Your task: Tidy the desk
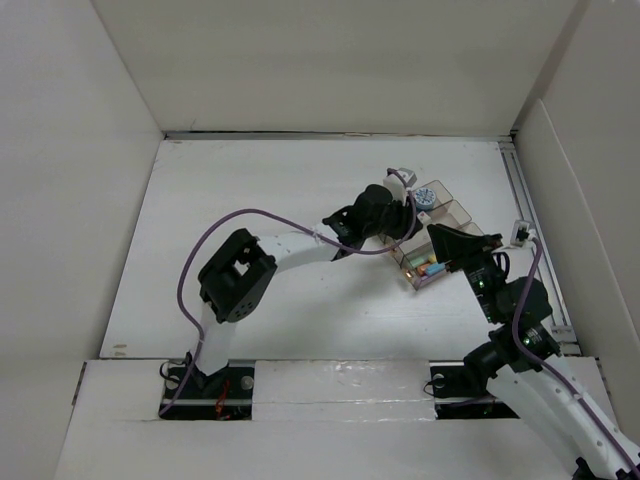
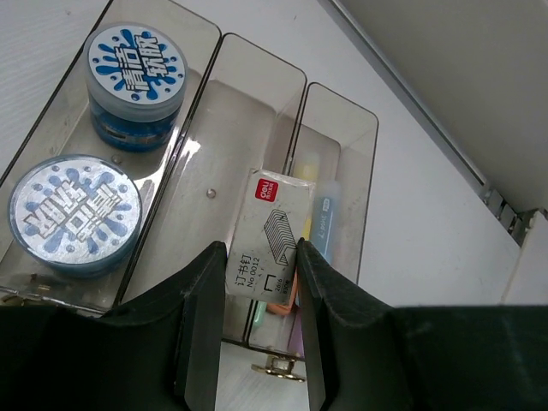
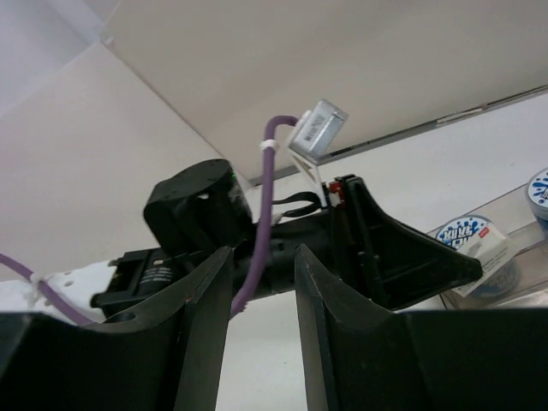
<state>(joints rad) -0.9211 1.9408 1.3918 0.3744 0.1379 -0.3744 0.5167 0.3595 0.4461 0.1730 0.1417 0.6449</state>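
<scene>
Viewing from above: the white bench [image 1: 300, 200] spans the floor between the upright walls. A clear tray [image 1: 458, 212] sits on its right half. The left claw [image 1: 410, 222] hangs over the tray. The right claw [image 1: 441, 241] is at the tray's near right side, pointing towards the left one.

Left wrist view: the left claw is clenched on a small white staple box [image 2: 264, 257], one finger on each long side. The box hangs near the divider between the tray's left and middle compartments. The left compartment holds two round tubs [image 2: 137, 64] with blue-and-white lids. The right compartment holds pastel sticks [image 2: 321, 218]; I cannot tell what they are.

Right wrist view: the right claw is released, fingers apart with nothing between them. Beyond them the left arm [image 3: 193, 214] carries the box above the tray.
</scene>
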